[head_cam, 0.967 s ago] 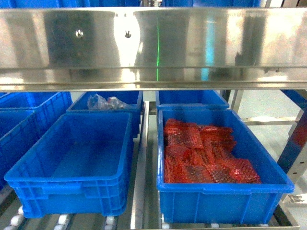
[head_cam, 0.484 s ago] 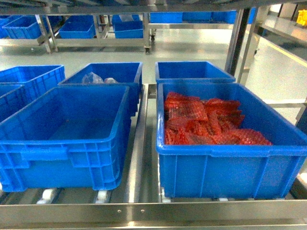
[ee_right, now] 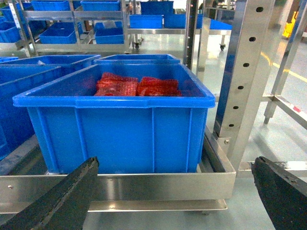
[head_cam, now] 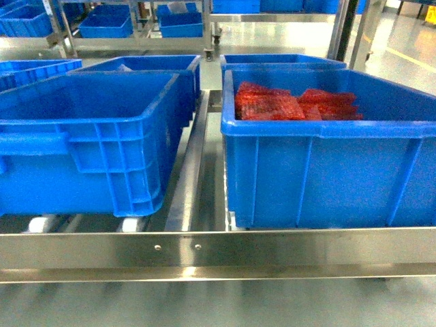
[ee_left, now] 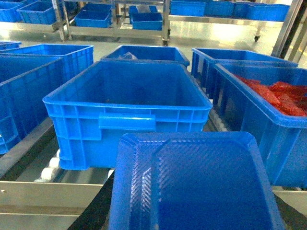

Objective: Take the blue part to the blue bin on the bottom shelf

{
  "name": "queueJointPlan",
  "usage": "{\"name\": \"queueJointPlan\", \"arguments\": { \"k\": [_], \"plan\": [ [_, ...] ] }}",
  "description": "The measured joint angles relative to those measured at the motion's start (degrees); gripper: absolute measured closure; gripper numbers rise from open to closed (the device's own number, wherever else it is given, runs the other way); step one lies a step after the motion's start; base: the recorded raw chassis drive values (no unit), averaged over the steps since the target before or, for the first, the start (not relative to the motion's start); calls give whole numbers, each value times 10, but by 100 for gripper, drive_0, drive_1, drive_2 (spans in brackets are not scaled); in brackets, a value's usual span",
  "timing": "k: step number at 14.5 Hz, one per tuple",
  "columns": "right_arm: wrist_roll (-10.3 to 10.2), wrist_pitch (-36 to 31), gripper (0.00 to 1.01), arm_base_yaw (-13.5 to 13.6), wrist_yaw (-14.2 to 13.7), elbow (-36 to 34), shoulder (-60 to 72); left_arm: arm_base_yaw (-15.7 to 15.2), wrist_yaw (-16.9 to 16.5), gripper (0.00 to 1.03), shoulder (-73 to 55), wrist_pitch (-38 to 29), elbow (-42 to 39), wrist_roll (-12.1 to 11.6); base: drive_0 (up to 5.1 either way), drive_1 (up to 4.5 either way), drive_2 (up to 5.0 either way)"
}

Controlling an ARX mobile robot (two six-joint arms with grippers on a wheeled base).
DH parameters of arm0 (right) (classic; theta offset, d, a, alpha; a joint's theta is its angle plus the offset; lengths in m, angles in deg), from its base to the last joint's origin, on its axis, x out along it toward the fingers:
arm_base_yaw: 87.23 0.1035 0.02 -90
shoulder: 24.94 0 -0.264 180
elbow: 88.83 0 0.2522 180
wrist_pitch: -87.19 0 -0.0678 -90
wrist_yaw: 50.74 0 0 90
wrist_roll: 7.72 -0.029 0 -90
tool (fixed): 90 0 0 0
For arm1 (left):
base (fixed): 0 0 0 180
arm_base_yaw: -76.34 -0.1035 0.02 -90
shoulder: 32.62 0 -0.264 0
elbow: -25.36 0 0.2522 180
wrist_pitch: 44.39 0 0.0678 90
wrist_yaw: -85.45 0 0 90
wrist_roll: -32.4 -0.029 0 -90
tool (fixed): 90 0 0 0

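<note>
Both tool fingers (ee_right: pixel 62 201) flank crate (ee_right: pixel 120 129).

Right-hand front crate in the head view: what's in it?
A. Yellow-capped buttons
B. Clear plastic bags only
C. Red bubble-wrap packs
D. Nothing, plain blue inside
C: red bubble-wrap packs show over the rim of the right front crate, and the right wrist view shows the same red packs inside it.
</note>
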Motion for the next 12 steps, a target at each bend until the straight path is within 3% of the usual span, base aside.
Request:
{"name": "queueJointPlan", "arguments": {
  "k": [8,12],
  "plan": [
    [0,-1,3,0,0,0,0,0,0,60,0,-2,-1,0,0,0,0],
    [0,-1,3,0,0,0,0,0,0,60,2,-3,-1,0,-10,402,-423]
  ]
}}
